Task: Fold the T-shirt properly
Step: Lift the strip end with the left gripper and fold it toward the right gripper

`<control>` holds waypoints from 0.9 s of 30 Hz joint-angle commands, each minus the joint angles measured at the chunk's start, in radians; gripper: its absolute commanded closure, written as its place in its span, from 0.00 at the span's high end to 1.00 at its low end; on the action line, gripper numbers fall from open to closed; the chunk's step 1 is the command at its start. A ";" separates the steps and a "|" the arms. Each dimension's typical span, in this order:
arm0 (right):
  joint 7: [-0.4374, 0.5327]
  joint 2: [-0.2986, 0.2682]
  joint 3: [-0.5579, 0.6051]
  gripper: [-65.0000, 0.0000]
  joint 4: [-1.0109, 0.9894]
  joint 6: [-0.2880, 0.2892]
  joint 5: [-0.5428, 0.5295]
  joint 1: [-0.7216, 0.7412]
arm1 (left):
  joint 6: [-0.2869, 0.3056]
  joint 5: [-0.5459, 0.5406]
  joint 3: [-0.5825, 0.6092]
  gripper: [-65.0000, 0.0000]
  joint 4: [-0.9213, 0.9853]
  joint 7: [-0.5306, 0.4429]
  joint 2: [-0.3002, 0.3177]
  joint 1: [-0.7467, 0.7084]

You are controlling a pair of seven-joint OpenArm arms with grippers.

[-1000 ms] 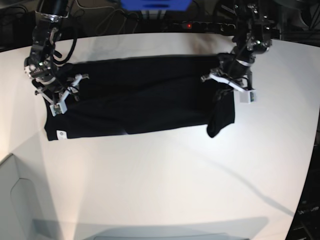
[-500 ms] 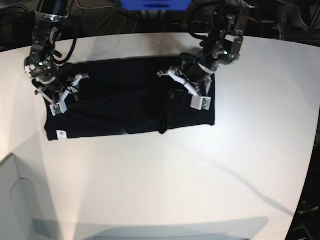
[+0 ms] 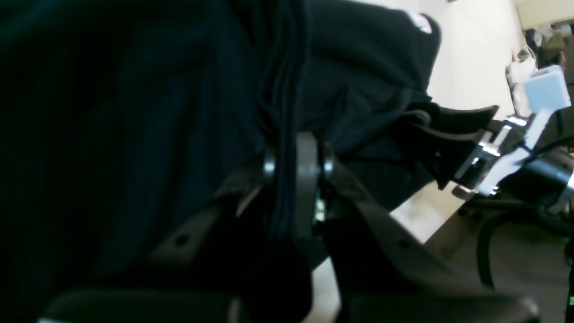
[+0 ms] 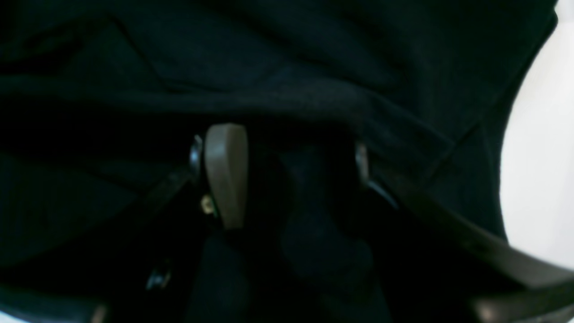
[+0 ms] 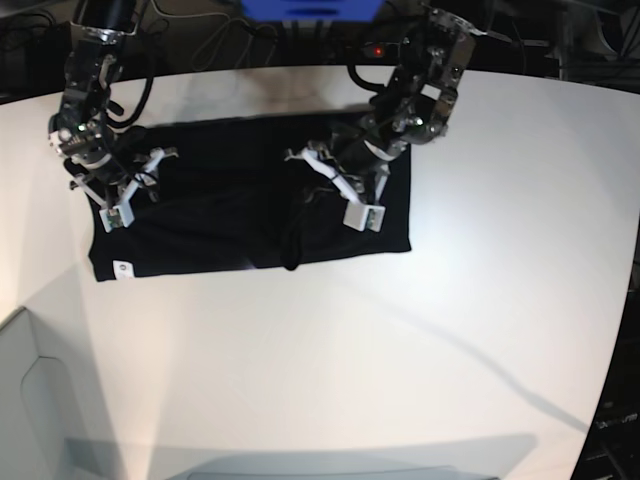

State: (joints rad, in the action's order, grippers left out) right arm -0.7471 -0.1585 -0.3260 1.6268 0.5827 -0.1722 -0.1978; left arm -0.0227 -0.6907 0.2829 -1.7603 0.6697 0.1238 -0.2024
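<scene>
The black T-shirt lies lengthwise across the far half of the white table, its small white tag at the near left corner. My left gripper hovers over the shirt's middle, shut on a bunched fold of cloth that droops to its lower left. The left wrist view shows that gripper pinching the dark T-shirt. At the shirt's left end my right gripper stays low over the cloth. In the right wrist view this gripper has its jaws apart over the T-shirt.
Behind the table's far edge are cables, a power strip with a red light and a blue object. A pale grey box sits at the near left corner. Bare tabletop stretches in front of and to the right of the shirt.
My left gripper has carried the shirt's right end leftward over the body, so the shirt now ends farther left. The right arm has not moved.
</scene>
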 commanded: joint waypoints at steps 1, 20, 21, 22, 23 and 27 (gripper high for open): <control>-0.025 -0.011 -0.002 0.46 0.007 0.010 0.009 -0.004 | 0.010 -0.014 0.002 0.00 -0.013 -0.018 -0.009 0.019; -0.030 -0.013 -0.002 0.46 0.008 0.010 0.009 -0.006 | 0.010 -0.016 0.059 0.35 0.006 -0.017 -0.037 0.070; -0.030 -0.013 -0.002 0.46 0.008 0.010 0.009 -0.006 | 0.010 -0.016 0.059 0.38 0.006 -0.017 -0.039 0.070; -0.030 -0.013 -0.002 0.46 0.008 0.010 0.009 -0.006 | 0.010 -0.016 0.059 0.39 0.006 -0.017 -0.037 0.070; -0.030 -0.013 -0.002 0.46 0.008 0.010 0.009 -0.006 | 0.010 -0.016 0.059 0.39 0.006 -0.017 -0.036 0.068; -0.027 -0.013 -0.008 0.47 0.010 0.010 0.009 -0.002 | 0.010 -0.025 0.049 0.39 -0.031 -0.018 -0.032 0.059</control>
State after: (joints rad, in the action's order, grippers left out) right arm -0.7479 -0.1604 -0.3271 1.6287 0.5827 -0.1730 -0.2005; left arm -0.0235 -0.6991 0.3347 -1.7641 0.6746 0.0956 -0.1532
